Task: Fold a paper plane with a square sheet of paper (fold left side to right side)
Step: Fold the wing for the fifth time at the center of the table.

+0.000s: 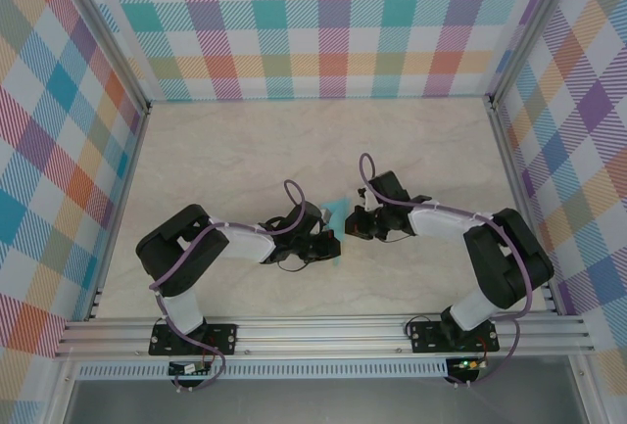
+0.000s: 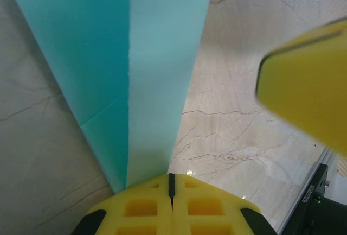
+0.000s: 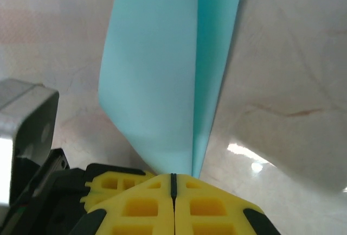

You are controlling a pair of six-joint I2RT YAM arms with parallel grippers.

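Holding the paper plane (image 1: 337,214) between them at the centre of the overhead view, the left gripper (image 2: 171,179) and the right gripper (image 3: 173,177) each have their jaws pressed together on the paper. Judged from its form, the folding is largely done: the sheet is already a long, narrow, layered strip with a sharp lengthwise crease. Whether a further fold remains cannot be told. The paper is thin, matte turquoise, paler on one face. The fingers (image 2: 162,217) are yellow plastic with moulded pockets. The table (image 1: 294,150) is glossy and marble-patterned.

Left hand (image 2: 172,187) and right hand (image 3: 173,186) face each other, both clamped shut.
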